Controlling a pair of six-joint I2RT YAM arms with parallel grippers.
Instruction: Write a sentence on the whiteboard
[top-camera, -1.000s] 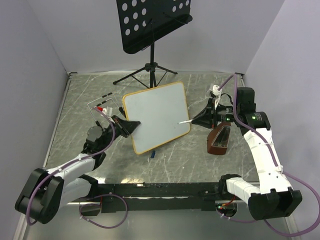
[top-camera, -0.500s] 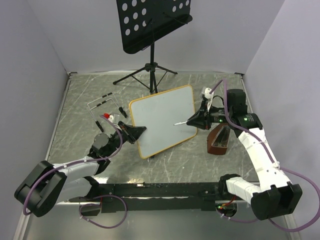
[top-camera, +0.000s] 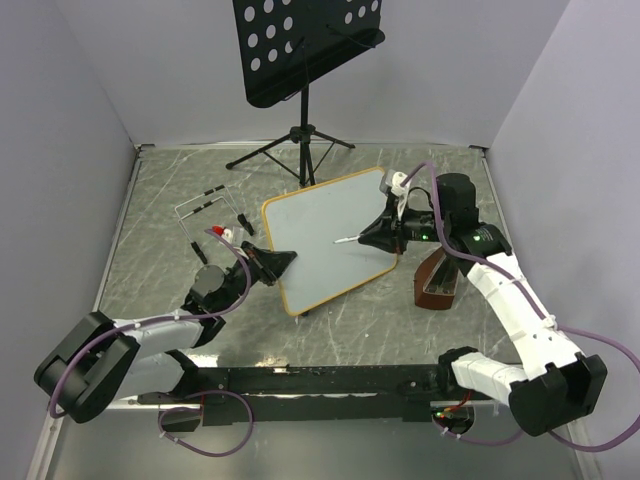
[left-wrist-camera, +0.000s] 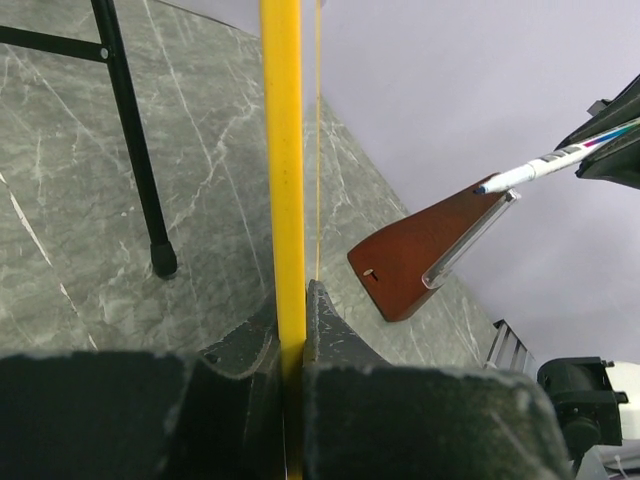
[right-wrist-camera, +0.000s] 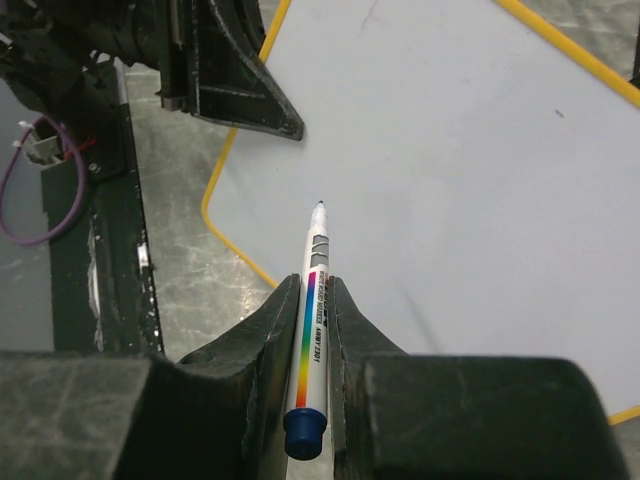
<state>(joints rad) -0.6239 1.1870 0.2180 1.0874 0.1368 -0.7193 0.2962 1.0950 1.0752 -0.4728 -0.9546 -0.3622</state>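
The whiteboard (top-camera: 325, 240) is at the centre of the table (top-camera: 150, 200), raised off the surface and tilted, with its white face turned toward the front. Whether its lowest corner, at 6 o'clock, touches the table cannot be determined. The left gripper (top-camera: 280, 262) approaches from 8 o'clock and is clenched on the board's orange-framed edge. In the left wrist view, both fingers (left-wrist-camera: 330, 330) press against the frame from either side, and the board is seen edge-on as a narrow vertical strip. The right gripper (top-camera: 375, 232) is at the 3 o'clock side of the board and is clamped on a marker (right-wrist-camera: 312, 330) with a rainbow-striped barrel and a blue end cap. The barrel lies along the slot between the jaws, and the tip points toward 9 o'clock across the board face. In the right wrist view, the tip lies over the white surface near the left gripper's finger. In the left wrist view, the tip is apart from the board. A black perforated music stand (top-camera: 305, 45) stands on its tripod at 12 o'clock behind the board. A brown wedge-shaped block (top-camera: 437, 280) with a clear strip lies on the table at 4 o'clock, just below the right forearm. A thin wire rack (top-camera: 205, 205) lies at 10 o'clock.
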